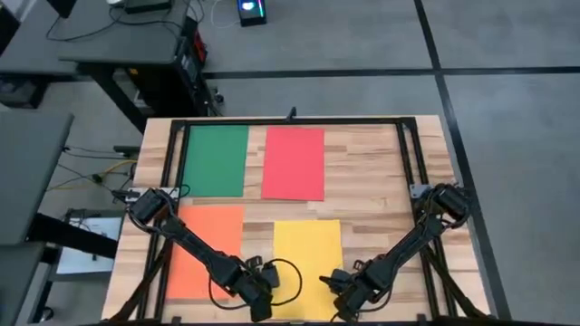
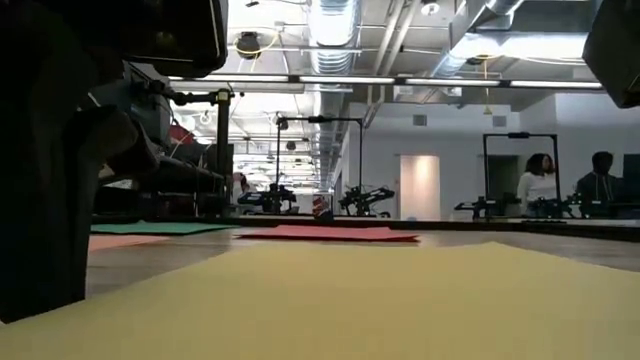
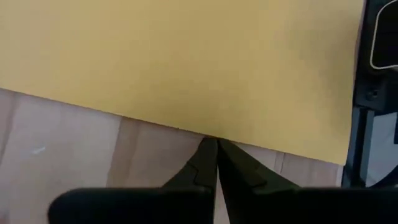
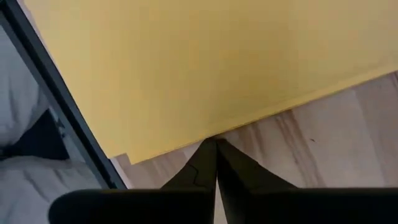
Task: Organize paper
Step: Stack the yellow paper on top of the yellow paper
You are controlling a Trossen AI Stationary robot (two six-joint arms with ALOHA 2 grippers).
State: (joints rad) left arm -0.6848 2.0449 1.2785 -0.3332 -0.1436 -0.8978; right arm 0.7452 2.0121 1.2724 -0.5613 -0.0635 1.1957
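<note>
Sheets of paper lie flat on the wooden table: green [image 1: 216,160] at the far left, red [image 1: 293,163] beside it, orange [image 1: 207,263] at the near left, and yellow [image 1: 306,267] [image 2: 350,300] near the front edge. My left gripper [image 1: 269,292] [image 3: 216,144] is shut, its tips at the yellow sheets' left edge close to the near corner. Mirroring it, my right gripper [image 1: 343,288] [image 4: 216,143] is shut at the sheets' right edge, also close to the near corner. My left gripper's shut fingertips [image 3: 208,149] meet the yellow sheets' left edge [image 3: 186,129], coming in low from the table's left. The sheets lie flat. Whether they pinch or only touch them, I cannot tell. My right gripper's shut fingertips [image 4: 208,149] meet the yellow sheets' right edge [image 4: 249,124], close to their near corner [image 4: 127,158], coming in low from the table's right. The sheets lie flat. Pinch or mere touch cannot be told.
A black frame [image 1: 290,120] runs around the tabletop, and its near bar [image 4: 68,118] passes close to both grippers. Bare wood [image 1: 372,181] shows to the right of the red and yellow sheets. People [image 2: 540,180] stand far off in the room behind.
</note>
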